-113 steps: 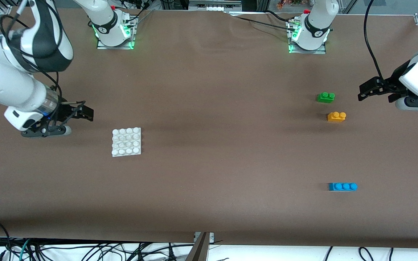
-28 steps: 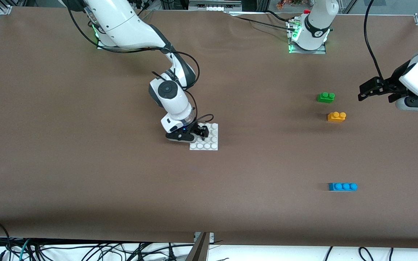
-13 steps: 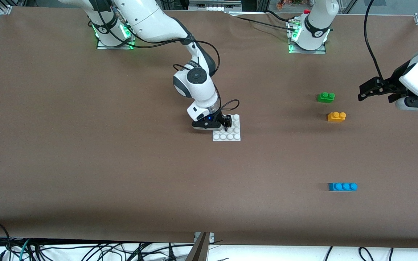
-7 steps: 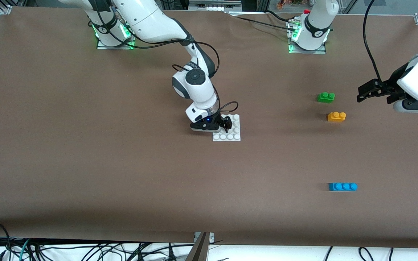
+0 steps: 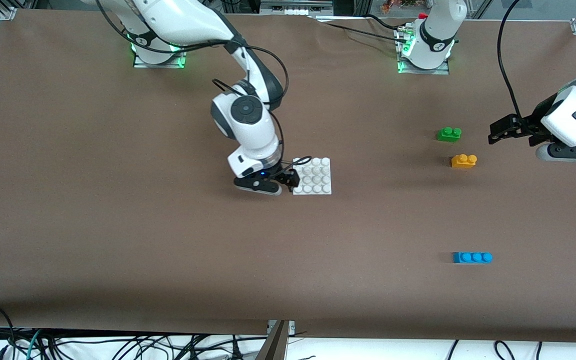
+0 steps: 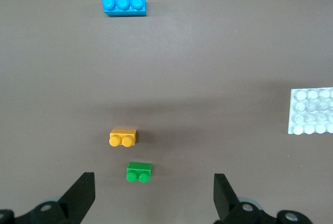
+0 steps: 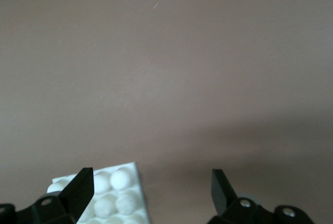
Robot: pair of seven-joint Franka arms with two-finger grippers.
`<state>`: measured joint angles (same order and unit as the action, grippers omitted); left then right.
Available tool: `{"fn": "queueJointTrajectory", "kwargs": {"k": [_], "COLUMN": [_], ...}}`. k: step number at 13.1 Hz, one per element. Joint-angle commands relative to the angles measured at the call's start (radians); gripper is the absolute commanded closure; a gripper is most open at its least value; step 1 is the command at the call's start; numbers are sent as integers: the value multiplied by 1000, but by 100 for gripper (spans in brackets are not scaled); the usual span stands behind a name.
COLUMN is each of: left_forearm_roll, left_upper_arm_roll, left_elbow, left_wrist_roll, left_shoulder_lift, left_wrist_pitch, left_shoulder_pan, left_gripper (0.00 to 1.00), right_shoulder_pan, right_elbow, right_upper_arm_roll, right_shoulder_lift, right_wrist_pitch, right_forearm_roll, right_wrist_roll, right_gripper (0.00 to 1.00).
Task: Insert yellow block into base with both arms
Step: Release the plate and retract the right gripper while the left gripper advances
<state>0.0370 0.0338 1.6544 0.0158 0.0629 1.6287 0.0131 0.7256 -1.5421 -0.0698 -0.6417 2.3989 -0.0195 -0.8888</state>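
Yellow block point(image 5: 463, 161) sat untouched on the tabletop point(image 5: 118, 240), a small orange-yellow brick with two round studs on top, lying flat and upright. Just beside it, farther from the front camera, lay a green brick point(image 5: 449, 134) of the same two-stud shape, and that closeness looked like the main hazard: a tool coming down slightly off line could nudge or pinch the green brick instead. A longer blue brick point(image 5: 472, 257) lay well apart from the yellow block, nearer the front camera.

The left tool point(image 5: 502, 131) hung with its jaws wide and empty, over the tabletop near the yellow block, toward the left arm's end.

The white base point(image 5: 312, 176) lay flat well apart from the yellow block, toward the right arm's end, its studs facing up. The right tool point(image 5: 288, 181) stood at the base's edge with jaws wide, gripping nothing. With the base loose on the tabletop, I judged it could slide or tip when the block was pressed onto its studs, unless it was steadied, and a skewed block would likely jam instead of seating.
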Motion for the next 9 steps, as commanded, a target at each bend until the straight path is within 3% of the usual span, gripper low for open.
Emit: {"fn": "queueJointTrajectory", "kwargs": {"k": [1,6,9], "left_forearm_roll": [6,6,6], "left_upper_arm_roll": [0,0,0], "left_elbow": [-30,-30,-30], "left_wrist_roll": [0,0,0], "left_shoulder_lift": [23,41,41], "left_wrist_pitch": [-18,-13,-13], "left_shoulder_pan": [2,4,4], "left_gripper": [0,0,0], "right_shoulder_pan": [-53,-66,-68], "right_elbow": [-26,-26,-26], "right_upper_arm_roll": [-24,-182,-234], "right_shoulder_lift": [88,192,289], "right_wrist_pitch": [-122,-285,-436], "right_forearm_roll": [-8,-13,-13], "right_wrist_roll": [128,367,453], "right_gripper": [0,0,0]}}
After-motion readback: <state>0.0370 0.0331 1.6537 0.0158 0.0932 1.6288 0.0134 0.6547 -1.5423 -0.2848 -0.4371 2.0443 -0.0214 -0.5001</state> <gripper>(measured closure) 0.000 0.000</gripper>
